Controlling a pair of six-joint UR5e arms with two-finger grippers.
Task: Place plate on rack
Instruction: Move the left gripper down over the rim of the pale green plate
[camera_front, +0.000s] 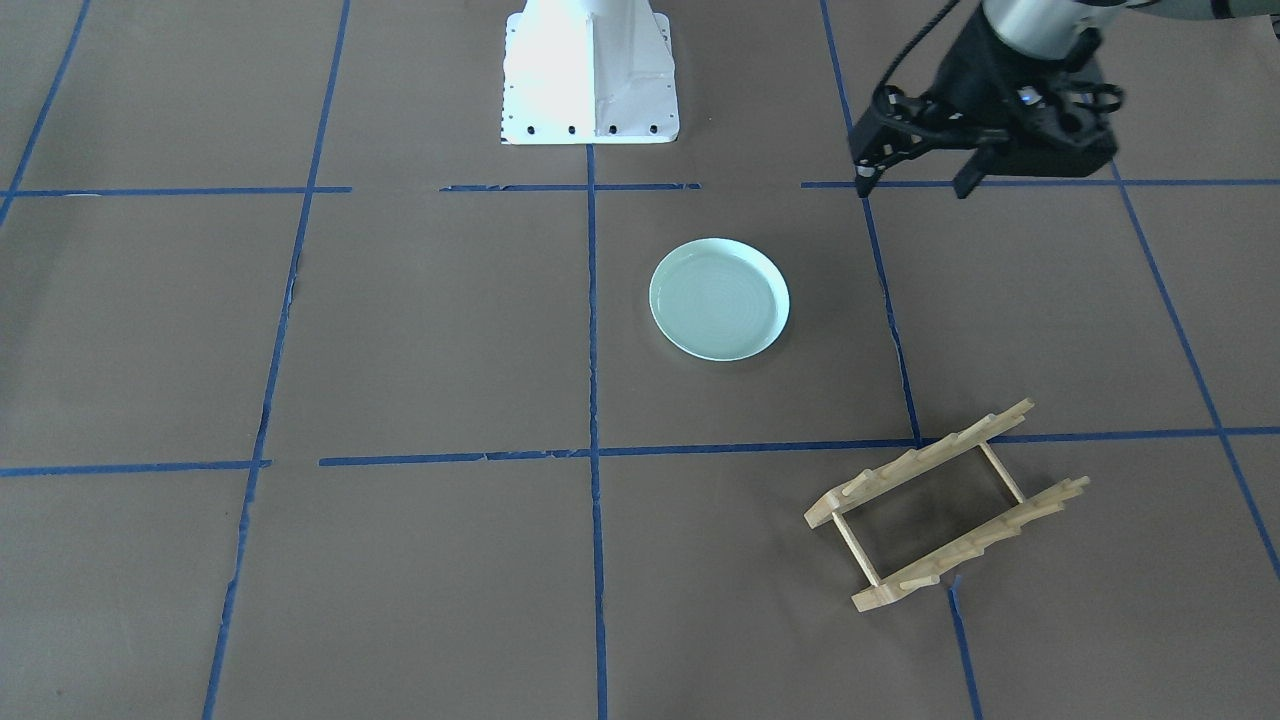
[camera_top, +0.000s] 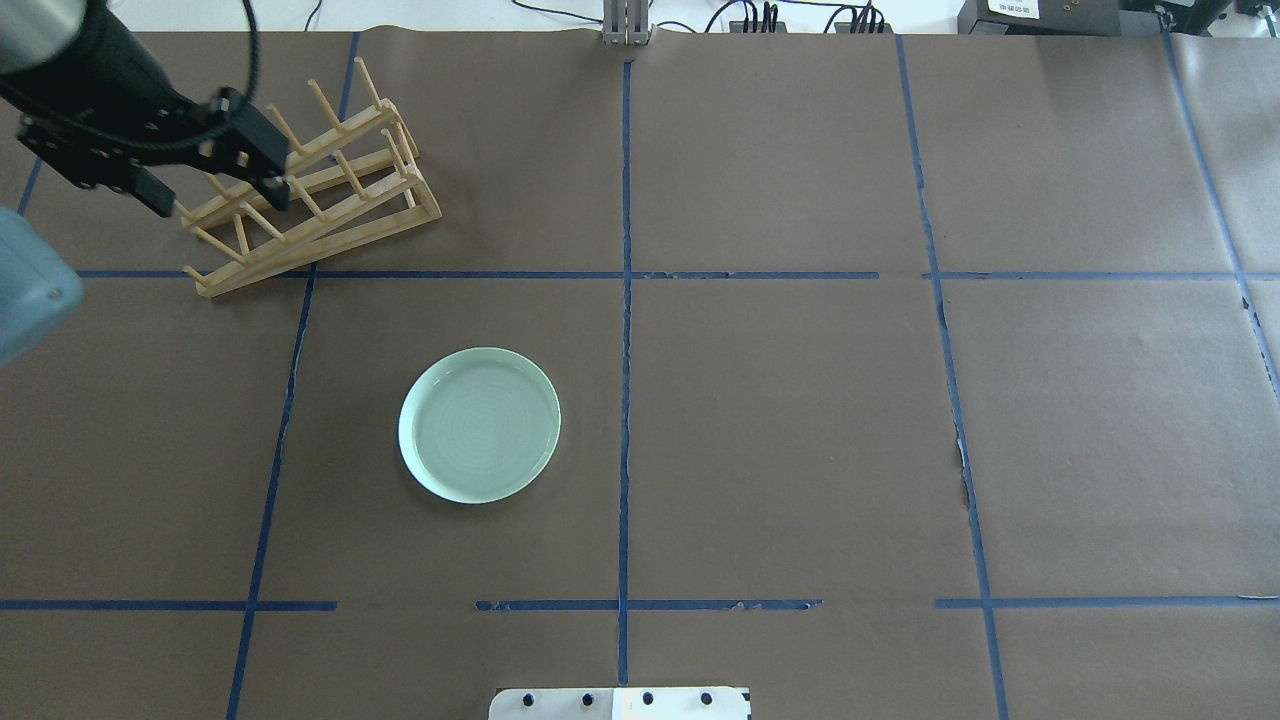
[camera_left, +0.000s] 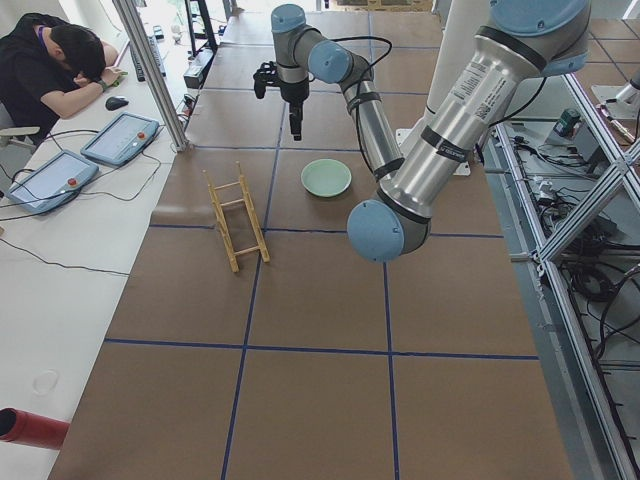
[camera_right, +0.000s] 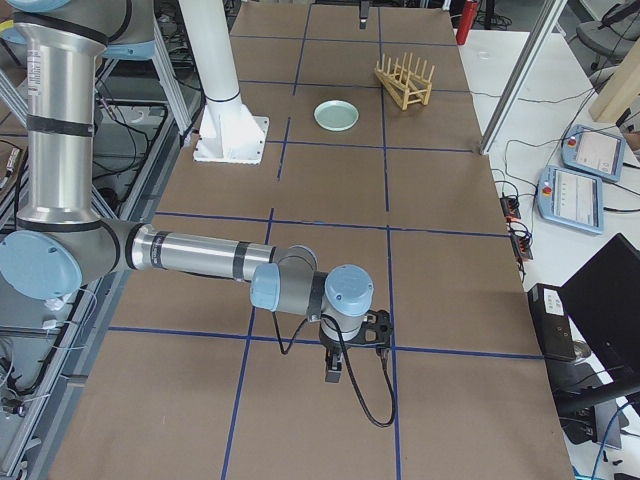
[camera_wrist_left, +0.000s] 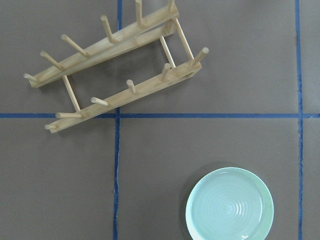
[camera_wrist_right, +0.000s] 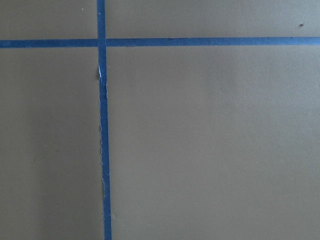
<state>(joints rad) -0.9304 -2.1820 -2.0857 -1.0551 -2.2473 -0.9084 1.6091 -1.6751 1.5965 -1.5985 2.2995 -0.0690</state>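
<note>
The pale mint-green plate (camera_front: 719, 298) lies flat, rim up, on the brown table near its middle; it also shows in the overhead view (camera_top: 480, 424) and the left wrist view (camera_wrist_left: 230, 205). The light-wood rack (camera_front: 945, 505) (camera_top: 310, 190) (camera_wrist_left: 115, 75) stands pegs up on the table's far side from the robot, on my left, apart from the plate. My left gripper (camera_front: 915, 178) hangs high above the table, open and empty; in the overhead view (camera_top: 215, 195) it overlaps the rack's left end. My right gripper (camera_right: 335, 370) hovers over bare table far from both; I cannot tell whether it is open.
The white robot base (camera_front: 590, 75) stands at the table's robot-side edge. Blue tape lines (camera_top: 625, 300) grid the brown table cover. An operator (camera_left: 60, 60) sits at a side desk with tablets beyond the table's far edge.
</note>
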